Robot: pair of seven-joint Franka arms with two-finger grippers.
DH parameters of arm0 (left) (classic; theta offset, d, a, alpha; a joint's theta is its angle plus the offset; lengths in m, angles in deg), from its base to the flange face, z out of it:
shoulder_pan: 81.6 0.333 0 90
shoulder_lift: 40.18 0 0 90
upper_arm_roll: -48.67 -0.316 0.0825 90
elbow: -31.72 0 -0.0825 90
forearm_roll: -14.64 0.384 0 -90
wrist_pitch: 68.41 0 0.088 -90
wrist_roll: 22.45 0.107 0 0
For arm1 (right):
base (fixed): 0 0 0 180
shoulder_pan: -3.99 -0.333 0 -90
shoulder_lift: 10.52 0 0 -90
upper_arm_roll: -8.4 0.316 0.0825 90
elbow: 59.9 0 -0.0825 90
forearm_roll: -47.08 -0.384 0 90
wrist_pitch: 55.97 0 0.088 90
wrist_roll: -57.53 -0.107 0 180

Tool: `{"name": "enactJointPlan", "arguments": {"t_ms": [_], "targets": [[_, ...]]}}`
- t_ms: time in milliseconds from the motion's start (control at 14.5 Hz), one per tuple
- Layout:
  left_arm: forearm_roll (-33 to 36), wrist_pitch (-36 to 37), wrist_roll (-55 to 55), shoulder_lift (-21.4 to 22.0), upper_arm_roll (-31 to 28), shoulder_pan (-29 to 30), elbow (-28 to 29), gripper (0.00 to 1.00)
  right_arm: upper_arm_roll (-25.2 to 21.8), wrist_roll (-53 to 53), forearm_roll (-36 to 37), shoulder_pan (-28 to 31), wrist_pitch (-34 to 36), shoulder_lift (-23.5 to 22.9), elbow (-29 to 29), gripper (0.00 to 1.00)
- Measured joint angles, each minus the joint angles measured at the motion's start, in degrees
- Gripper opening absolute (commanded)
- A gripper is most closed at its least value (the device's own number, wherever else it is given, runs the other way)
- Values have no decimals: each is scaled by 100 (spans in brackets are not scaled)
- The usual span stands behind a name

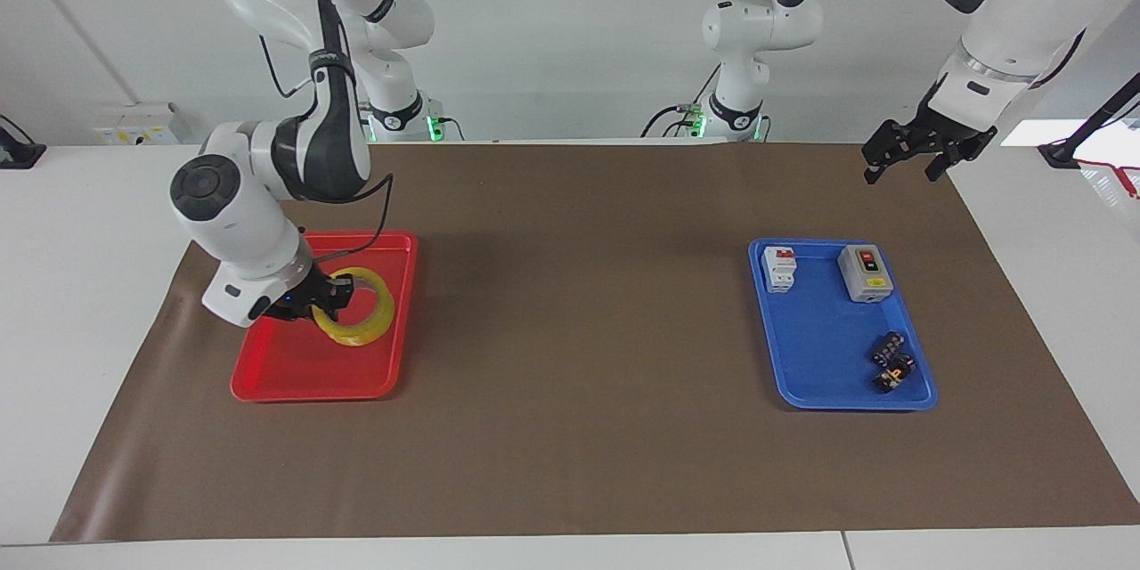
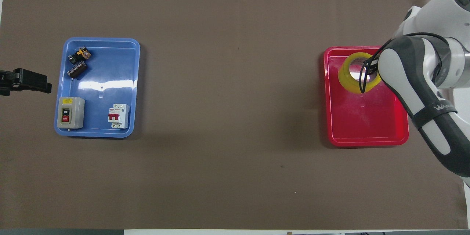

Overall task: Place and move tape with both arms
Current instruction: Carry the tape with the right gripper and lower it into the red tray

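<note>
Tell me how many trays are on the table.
2. The red tray lies toward the right arm's end, under the tape. The blue tray lies toward the left arm's end. None seems hidden.

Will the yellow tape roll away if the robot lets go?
Probably not far: the tape hangs tilted in the right gripper over the red tray, whose raised rim should stop it. Being a ring, it might wobble first.

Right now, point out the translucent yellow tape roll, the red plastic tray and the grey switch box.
translucent yellow tape roll [image 1: 367, 323]: facing view, on its yellow outer band.
red plastic tray [image 1: 312, 385]: facing view, on its bare floor.
grey switch box [image 2: 69, 112]: overhead view, on its top face.
</note>
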Motion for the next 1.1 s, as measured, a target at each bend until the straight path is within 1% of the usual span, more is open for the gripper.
{"name": "enactJointPlan", "arguments": {"t_ms": [206, 344, 551, 688, 1032, 1101], "targets": [[0, 1, 0, 0, 3, -6, 0, 100, 1, 657, -3, 437, -683, 216, -813, 0], [0, 1, 0, 0, 3, -6, 0, 100, 8, 710, -3, 492, -1035, 336, -1236, 0], [0, 1, 0, 0, 3, -6, 0, 100, 76, 710, -3, 472, -1472, 484, -1689, 0], [0, 1, 0, 0, 3, -6, 0, 100, 81, 710, -3, 435, -1657, 551, -1903, 0], [0, 1, 0, 0, 3, -6, 0, 100, 84, 710, -3, 429, -1986, 594, -2132, 0], [0, 1, 0, 0, 3, -6, 0, 100, 84, 710, -3, 429, -2024, 594, -2169, 50]]}}
